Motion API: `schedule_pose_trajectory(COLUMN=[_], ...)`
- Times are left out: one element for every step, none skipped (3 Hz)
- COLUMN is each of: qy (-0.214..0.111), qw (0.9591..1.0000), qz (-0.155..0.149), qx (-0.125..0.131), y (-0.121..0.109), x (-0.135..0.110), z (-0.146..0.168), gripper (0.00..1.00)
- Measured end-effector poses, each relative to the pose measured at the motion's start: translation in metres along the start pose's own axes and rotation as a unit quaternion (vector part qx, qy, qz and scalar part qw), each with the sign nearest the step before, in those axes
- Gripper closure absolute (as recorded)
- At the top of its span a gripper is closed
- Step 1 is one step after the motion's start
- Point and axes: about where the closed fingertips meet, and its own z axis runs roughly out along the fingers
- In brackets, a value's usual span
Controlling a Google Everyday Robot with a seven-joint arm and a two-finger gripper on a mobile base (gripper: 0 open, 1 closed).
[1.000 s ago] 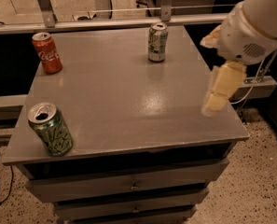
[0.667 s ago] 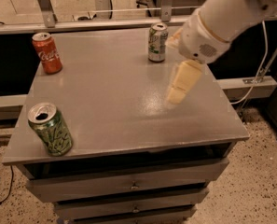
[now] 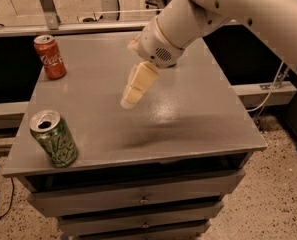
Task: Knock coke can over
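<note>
1 coke can (image 3: 50,57) back-left cnr; jaws table (image 3: 203,114) ctr.

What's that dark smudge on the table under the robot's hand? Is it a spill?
In the camera view it looks like a shadow, not a spill: the gripper hangs above the middle of the table and blocks light from above. In the same view, the pale sheen beside it is lamp glare, and the coke can at the back left stands clear of both.
</note>
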Motion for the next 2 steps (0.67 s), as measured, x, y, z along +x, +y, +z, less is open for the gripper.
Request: schedule_pose_trajectory(qy=[0.0, -0.036], qw=[1.0, 0.9993], qz=[0.0, -0.005], qx=[0.0, -0.008], y=[0.0, -0.012], x=[0.0, -0.015], z=[0.0, 0.019], gripper=[0.0, 0.0])
